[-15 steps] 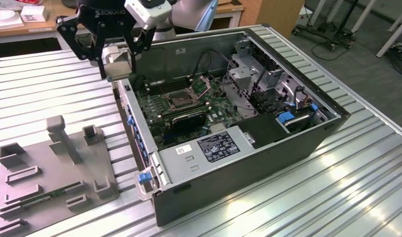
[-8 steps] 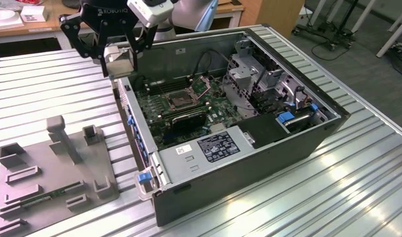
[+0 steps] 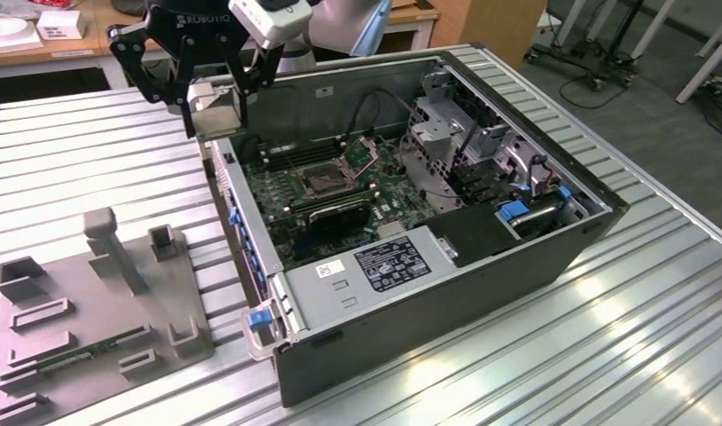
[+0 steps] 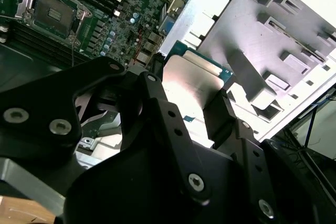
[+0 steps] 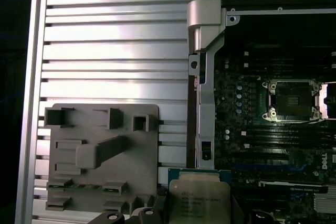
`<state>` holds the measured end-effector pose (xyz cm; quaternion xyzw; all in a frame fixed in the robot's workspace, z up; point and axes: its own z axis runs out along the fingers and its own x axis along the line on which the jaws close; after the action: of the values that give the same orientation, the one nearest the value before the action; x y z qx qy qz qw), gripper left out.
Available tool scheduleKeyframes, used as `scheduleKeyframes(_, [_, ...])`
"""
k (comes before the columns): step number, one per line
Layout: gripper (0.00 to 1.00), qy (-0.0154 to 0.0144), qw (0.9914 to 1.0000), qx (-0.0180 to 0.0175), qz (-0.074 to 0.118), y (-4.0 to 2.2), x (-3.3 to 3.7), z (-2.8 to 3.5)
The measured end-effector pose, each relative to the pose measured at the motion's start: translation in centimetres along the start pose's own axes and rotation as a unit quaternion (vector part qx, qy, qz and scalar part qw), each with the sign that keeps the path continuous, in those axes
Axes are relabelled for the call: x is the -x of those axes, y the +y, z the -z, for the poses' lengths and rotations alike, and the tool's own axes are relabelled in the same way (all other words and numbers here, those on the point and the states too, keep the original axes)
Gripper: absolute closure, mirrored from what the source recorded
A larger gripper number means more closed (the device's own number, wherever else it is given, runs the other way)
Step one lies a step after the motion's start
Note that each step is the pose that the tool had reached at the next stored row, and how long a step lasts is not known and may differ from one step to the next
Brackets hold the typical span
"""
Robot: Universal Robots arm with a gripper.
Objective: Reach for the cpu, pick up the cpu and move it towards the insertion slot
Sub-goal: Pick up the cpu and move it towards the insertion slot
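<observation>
One gripper point(image 3: 216, 111) clamped the cpu point(image 5: 198, 199) between closed fingers | held aloft above the computer case's point(image 3: 456, 293) rear edge | insertion slot point(image 5: 291, 99) open on the motherboard

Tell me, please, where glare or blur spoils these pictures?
Exterior view: ceiling light glares off the ribbed metal table. First wrist view: bright bands on the table, while the insertion slot sits dim. Second wrist view: the gripper holding the cpu looms close, dark and soft.

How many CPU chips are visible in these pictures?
1. The cpu is held in the gripper, above the computer case's edge, away from the insertion slot. Others may be hidden.
</observation>
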<state>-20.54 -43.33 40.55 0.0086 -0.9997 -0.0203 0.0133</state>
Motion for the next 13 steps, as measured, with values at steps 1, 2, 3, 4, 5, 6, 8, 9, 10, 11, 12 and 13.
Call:
scheduleKeyframes(1, [0.45, 0.0000, 1.00000, 0.0000, 0.000, 0.00, 0.00, 0.00])
scheduleKeyframes(2, [0.45, 0.0000, 1.00000, 0.0001, 0.000, 0.00, 0.00, 0.00])
scheduleKeyframes(3, [0.45, 0.0000, 1.00000, 0.0001, 0.000, 0.00, 0.00, 0.00])
scheduleKeyframes(4, [0.45, 0.0000, 1.00000, 0.0003, 0.000, 0.00, 0.00, 0.00])
scheduleKeyframes(5, [0.45, 0.0000, 1.00000, 0.0006, 0.000, 0.00, 0.02, 0.00])
scheduleKeyframes(6, [0.45, 0.0000, 1.00000, 0.0006, 0.000, -0.01, 0.06, 0.00])
scheduleKeyframes(8, [0.45, 0.0000, 1.00000, 0.0006, 0.000, 0.00, 0.22, 0.01])
scheduleKeyframes(9, [0.45, 0.0000, 1.00000, 0.0006, 0.000, 0.00, 0.32, 0.01])
scheduleKeyframes(10, [0.45, 0.0000, 1.00000, 0.0007, 0.000, -0.01, 0.43, 0.01])
scheduleKeyframes(11, [0.45, 0.0000, 1.00000, 0.0006, 0.000, -0.01, 0.54, 0.02])
scheduleKeyframes(12, [0.45, 0.0000, 1.00000, 0.0006, 0.000, -0.01, 0.65, 0.02])
scheduleKeyframes(13, [0.45, 0.0000, 1.00000, 0.0006, 0.000, -0.01, 0.76, 0.02])
